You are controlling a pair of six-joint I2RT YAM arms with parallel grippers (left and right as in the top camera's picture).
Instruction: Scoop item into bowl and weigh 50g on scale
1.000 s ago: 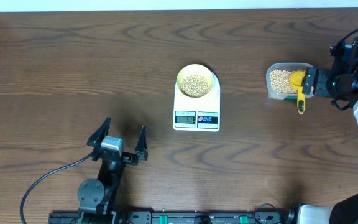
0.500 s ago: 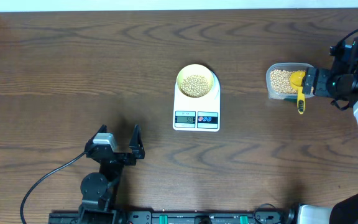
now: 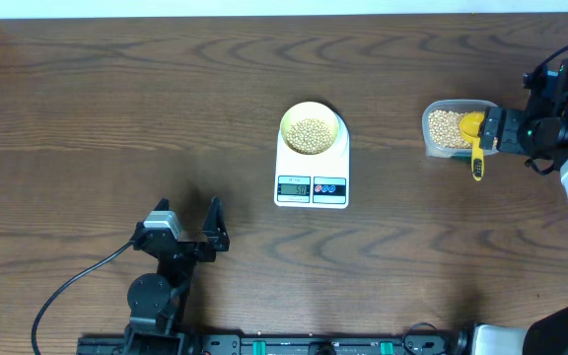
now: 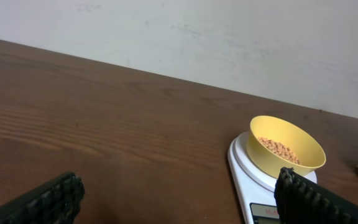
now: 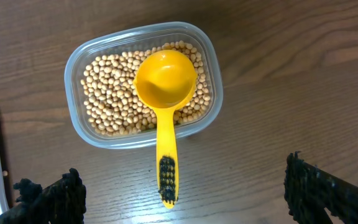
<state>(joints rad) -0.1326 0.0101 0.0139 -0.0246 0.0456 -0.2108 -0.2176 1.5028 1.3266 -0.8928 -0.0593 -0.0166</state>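
Tan beans [image 3: 311, 134] lie in a low heap inside the pale yellow-green bowl [image 3: 312, 116], which stands on the far half of the white scale [image 3: 312, 168] at the middle of the wooden table [image 3: 116, 99]. The scale's grey display [image 3: 294, 188] shows digits too small to read from overhead. In the left wrist view it is cut off by the bottom edge and partly covered by a finger. More beans fill a clear tub [image 3: 429, 129] well off to the right. A yellow scoop [image 5: 164, 81] rests on them with its cup empty and its handle across the tub's rim. The right gripper [image 5: 182, 180] hangs over that handle, jaws spread wide and touching nothing. The left gripper [image 3: 185, 217] sits nearer the robot's side, well apart from the scale and bowl, with its jaws likewise spread and nothing between them
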